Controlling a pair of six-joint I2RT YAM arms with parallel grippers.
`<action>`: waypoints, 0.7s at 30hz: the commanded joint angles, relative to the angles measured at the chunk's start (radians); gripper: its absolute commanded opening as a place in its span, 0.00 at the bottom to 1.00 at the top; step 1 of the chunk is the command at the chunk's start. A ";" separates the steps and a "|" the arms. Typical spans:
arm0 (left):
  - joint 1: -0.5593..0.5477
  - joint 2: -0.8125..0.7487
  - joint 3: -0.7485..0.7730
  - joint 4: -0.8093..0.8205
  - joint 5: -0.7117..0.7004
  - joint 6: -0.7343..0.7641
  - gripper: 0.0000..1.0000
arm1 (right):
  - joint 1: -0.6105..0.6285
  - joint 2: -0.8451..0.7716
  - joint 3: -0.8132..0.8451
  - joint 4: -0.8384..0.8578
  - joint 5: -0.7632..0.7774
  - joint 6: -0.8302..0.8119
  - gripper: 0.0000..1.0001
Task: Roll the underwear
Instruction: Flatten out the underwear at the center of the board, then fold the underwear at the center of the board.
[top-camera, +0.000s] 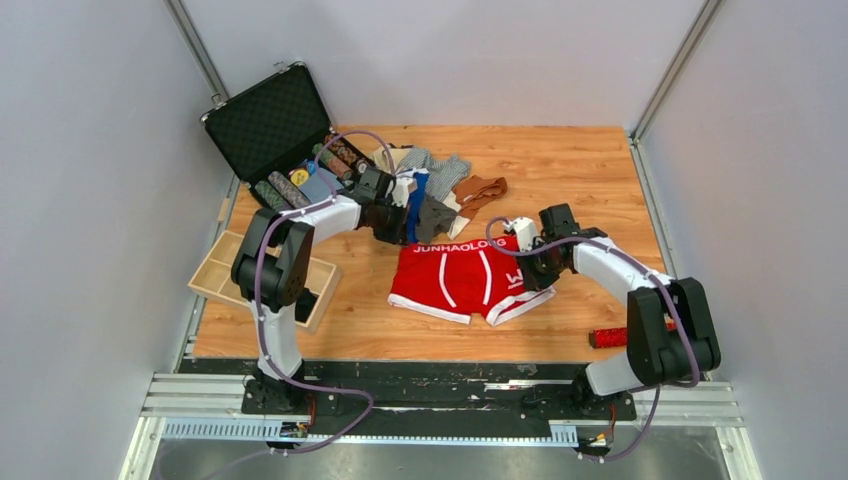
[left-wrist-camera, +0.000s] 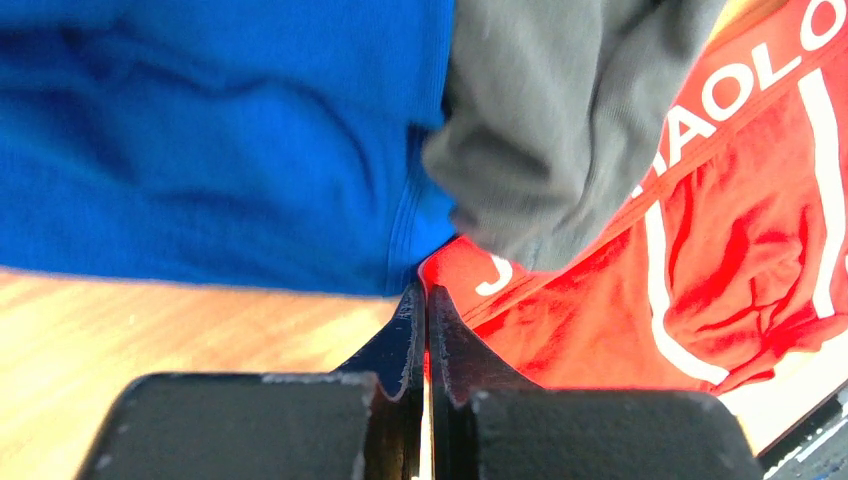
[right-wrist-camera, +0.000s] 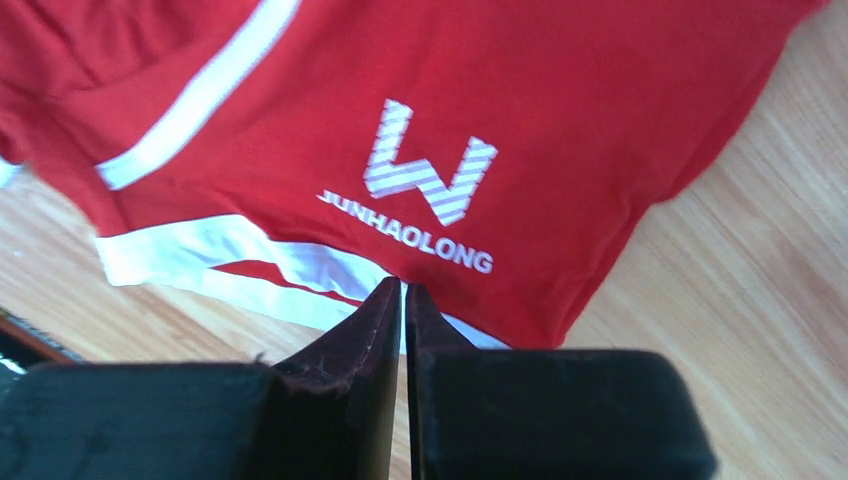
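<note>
- My right end effector (right-wrist-camera: 403, 287) was at the white leg hem of the red underwear (right-wrist-camera: 560, 120), probably to start rolling from that edge.
- My left end effector (left-wrist-camera: 420, 297) was pressed together at its waistband corner. I couldn't tell whether it held cloth.
- One red underwear lay flat mid-frame on the worktop (top-camera: 580, 170). Heaped above it were one blue pair (left-wrist-camera: 200, 130), one dark grey pair (left-wrist-camera: 560, 120) and one brown pair (top-camera: 480, 190).

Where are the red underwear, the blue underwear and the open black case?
red underwear (top-camera: 465, 280), top external view, front panel between the white stripes
blue underwear (left-wrist-camera: 200, 130), left wrist view, broad blue cloth
open black case (top-camera: 268, 122), top external view, raised lid's lining
</note>
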 joint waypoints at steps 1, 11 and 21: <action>0.003 -0.120 -0.070 -0.008 -0.067 -0.014 0.00 | -0.004 0.029 0.063 0.022 0.034 -0.067 0.11; 0.010 -0.123 -0.120 0.024 -0.003 0.024 0.00 | 0.394 0.055 0.349 0.127 -0.284 -0.072 0.43; 0.056 -0.147 -0.143 0.050 0.053 0.000 0.00 | 0.687 0.410 0.508 0.287 -0.301 -0.195 0.32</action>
